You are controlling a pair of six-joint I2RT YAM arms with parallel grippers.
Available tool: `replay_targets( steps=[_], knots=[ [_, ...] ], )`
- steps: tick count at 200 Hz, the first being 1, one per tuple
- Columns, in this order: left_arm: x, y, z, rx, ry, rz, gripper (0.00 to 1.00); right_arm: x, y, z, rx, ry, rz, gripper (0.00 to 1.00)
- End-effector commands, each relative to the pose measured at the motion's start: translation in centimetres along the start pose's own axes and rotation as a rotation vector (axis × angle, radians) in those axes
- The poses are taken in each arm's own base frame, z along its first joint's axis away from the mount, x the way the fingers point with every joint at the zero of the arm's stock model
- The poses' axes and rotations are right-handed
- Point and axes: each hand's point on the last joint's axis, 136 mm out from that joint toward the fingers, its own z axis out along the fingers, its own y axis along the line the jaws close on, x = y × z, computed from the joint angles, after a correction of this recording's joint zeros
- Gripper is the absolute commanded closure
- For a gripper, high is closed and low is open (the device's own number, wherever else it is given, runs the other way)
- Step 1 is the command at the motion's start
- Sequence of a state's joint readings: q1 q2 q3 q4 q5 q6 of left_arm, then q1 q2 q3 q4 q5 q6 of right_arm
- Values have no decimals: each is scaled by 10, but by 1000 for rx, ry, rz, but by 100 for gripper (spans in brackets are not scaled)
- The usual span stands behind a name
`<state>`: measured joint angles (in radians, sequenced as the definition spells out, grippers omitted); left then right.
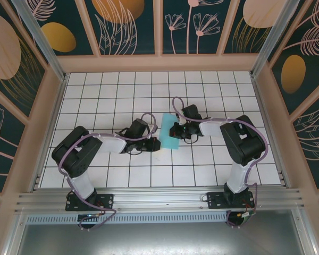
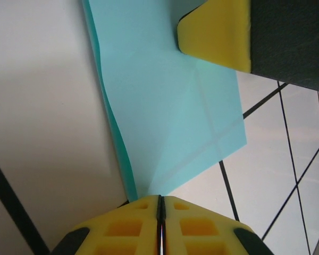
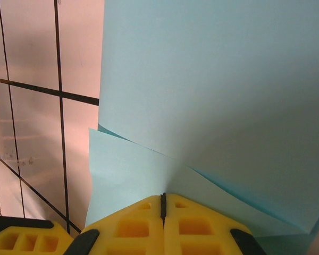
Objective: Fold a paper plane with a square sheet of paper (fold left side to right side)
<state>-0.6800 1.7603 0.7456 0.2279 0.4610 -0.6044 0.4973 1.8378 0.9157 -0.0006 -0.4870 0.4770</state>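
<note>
Top external: thin paper [image 1: 169, 133], likely light and floppy.
Left end effector [image 2: 160, 199]: slightly open, at a corner.
Right end effector [image 3: 162, 195]: together, tips on paper.
Hold: corners, edges.

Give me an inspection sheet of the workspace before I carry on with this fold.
Surface: white tiled table, black grid lines.
Job's things: turquoise paper sheet, partly folded, creased, at the centre.
Clutter: nothing seen.
Grippers: left gripper slightly open at a paper corner; right gripper shut on the paper's edge.
Cables: purple cables loop along both arms.
Surroundings: floral wall panels; metal rail at near edge.
</note>
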Motion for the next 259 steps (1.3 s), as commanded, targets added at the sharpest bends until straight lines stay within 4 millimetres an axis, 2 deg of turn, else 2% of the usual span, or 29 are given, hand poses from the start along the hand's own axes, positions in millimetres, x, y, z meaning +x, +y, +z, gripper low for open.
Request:
replay_targets(
  steps=[1,55,112,146,217,259],
  knots=[
    [-18,-17,-8,33,-26,26,88,10,-20,2,74,42,35,100],
    [-27,-9,10,5,-6,42,88,9,-19,1,72,41,33,100],
    [-12,5,18,-19,35,28,89,9,-19,2,73,42,34,100],
    [-1,16,15,-56,42,6,89,10,-20,1,79,45,32,100],
    [20,23,3,-64,57,-24,92,11,-22,0,86,48,29,100],
    [16,18,-8,-68,26,-12,93,3,-12,-2,51,31,9,100]
  ],
)
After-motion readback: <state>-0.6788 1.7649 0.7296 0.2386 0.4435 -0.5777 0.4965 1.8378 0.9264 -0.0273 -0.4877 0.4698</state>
